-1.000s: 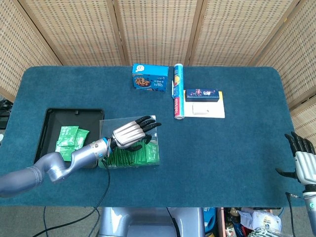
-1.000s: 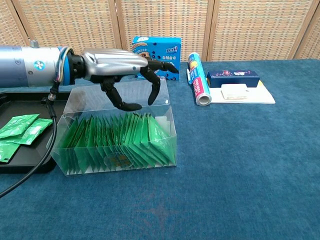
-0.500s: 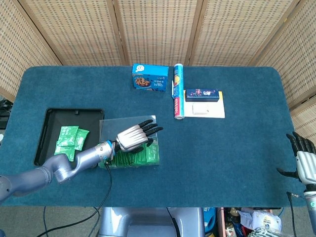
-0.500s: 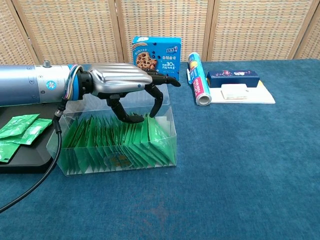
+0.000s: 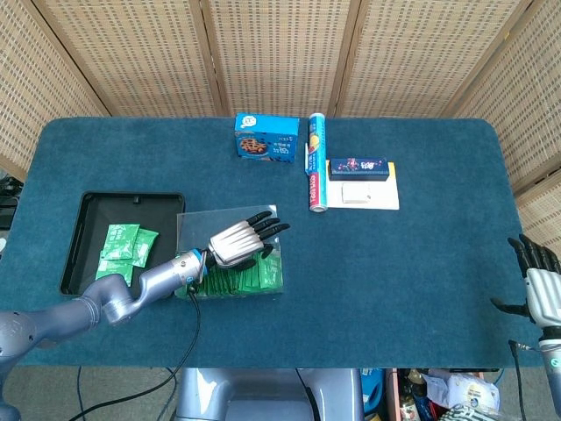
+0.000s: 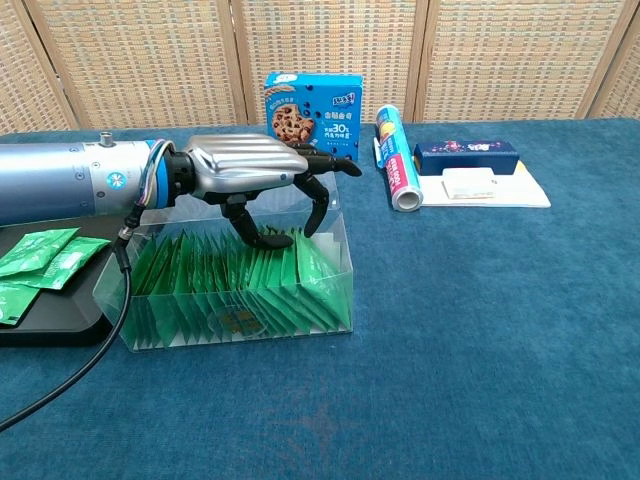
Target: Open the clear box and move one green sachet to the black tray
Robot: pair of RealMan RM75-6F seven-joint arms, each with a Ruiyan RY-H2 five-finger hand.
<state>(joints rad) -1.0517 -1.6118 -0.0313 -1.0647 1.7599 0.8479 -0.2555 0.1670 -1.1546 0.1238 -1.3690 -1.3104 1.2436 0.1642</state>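
The clear box (image 6: 240,295) (image 5: 273,279) stands open in front of me, packed with a row of green sachets (image 6: 230,280) (image 5: 250,279). My left hand (image 6: 262,185) (image 5: 241,239) hovers over the box with fingers curled down, fingertips at the tops of the sachets at the right end; I see nothing held. The black tray (image 5: 95,209) (image 6: 40,325) lies left of the box with a few green sachets (image 5: 124,246) (image 6: 45,255) in it. My right hand (image 5: 539,281) stays at the table's right edge, fingers apart and empty.
At the back stand a blue cookie box (image 5: 266,139) (image 6: 313,105), a foil roll (image 5: 316,162) (image 6: 398,160), and a dark blue box (image 5: 358,167) (image 6: 468,157) on white paper (image 5: 364,189). A black cable (image 6: 70,360) trails from my left arm across the front.
My left hand has lowered into the box and shifted slightly right, bringing its fingertips down to the sachet tops. The right hand has not moved.
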